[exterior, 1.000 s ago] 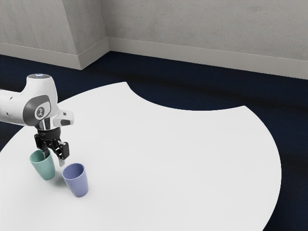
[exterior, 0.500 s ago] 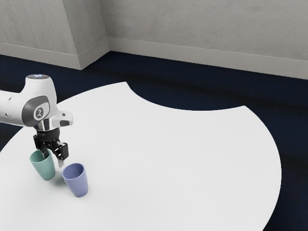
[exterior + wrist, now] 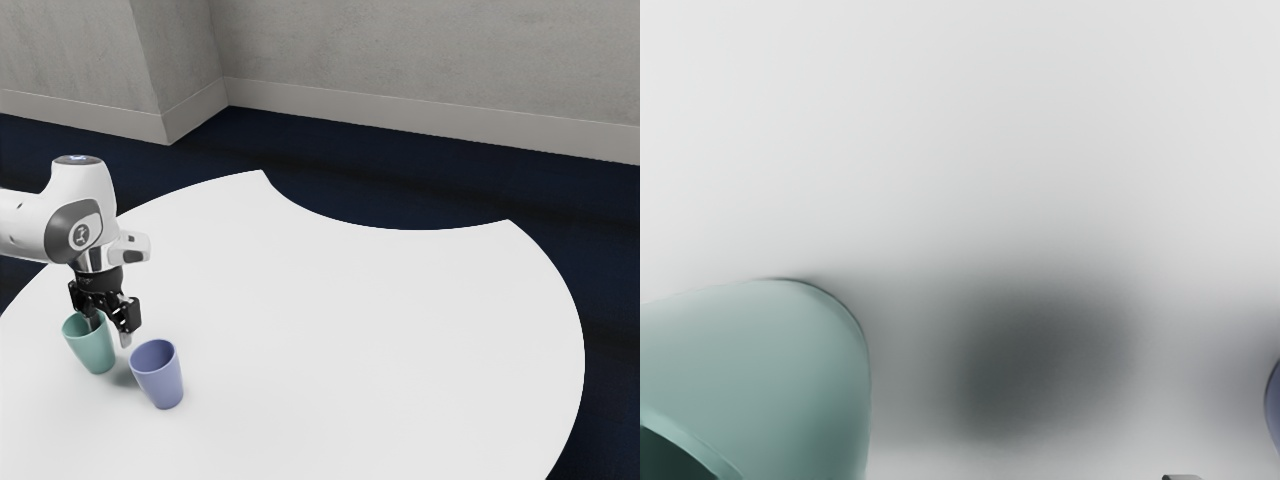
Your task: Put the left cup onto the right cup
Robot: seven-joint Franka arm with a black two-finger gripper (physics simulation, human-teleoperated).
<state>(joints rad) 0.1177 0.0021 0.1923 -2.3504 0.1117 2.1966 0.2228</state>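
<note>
On the white table [image 3: 400,300], the green cup [image 3: 90,348] is stood beside the blue cup [image 3: 158,375]. Its rim is straddled by the gripper [image 3: 110,328], jaws apart; the wall should be clamped squarely before lifting.

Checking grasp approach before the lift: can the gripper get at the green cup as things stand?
Probably yes. The gripper hangs at the green cup, on its rim side nearer the blue cup, jaws open and seemingly astride the wall. The blue cup stands apart, and nothing blocks the way.
</note>
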